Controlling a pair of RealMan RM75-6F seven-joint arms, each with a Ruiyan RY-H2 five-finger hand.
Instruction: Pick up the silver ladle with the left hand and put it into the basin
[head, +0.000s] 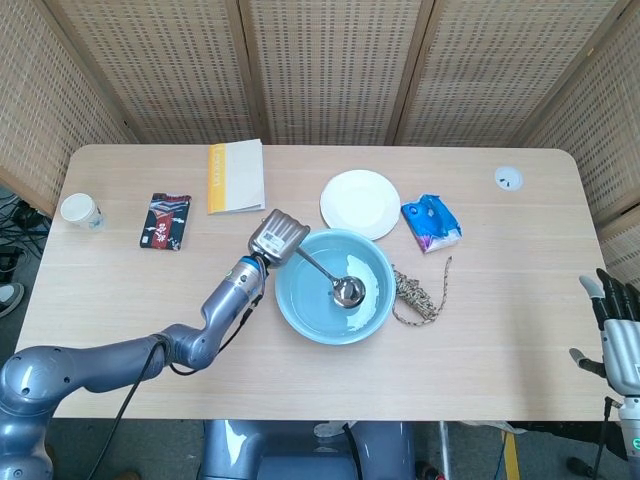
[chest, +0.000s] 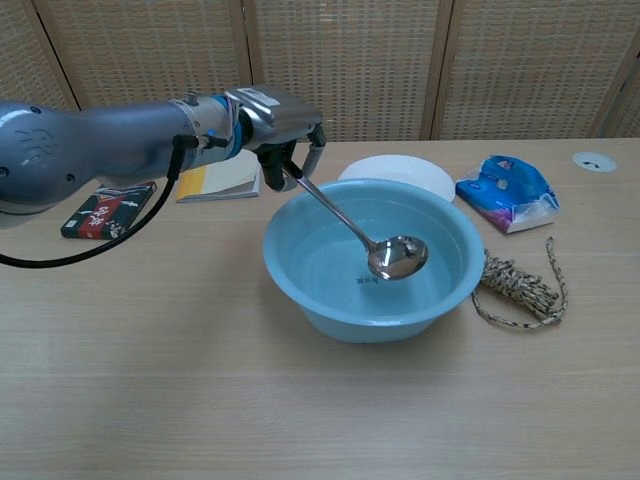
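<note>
My left hand (head: 278, 237) (chest: 280, 122) grips the handle end of the silver ladle (head: 333, 280) (chest: 372, 238) at the far left rim of the light blue basin (head: 300, 320) (chest: 300, 290). The ladle slants down into the basin, its bowl low over the basin floor, right of centre. Whether the bowl touches the floor I cannot tell. My right hand (head: 618, 335) hangs off the table's right edge with its fingers apart and nothing in it; the chest view does not show it.
A white plate (head: 360, 203) (chest: 400, 173) sits behind the basin. A blue packet (head: 431, 222) (chest: 505, 192) and a coil of rope (head: 418, 295) (chest: 518, 282) lie to its right. A yellow booklet (head: 236, 177), a dark packet (head: 165, 221) and a paper cup (head: 81, 211) are at the left.
</note>
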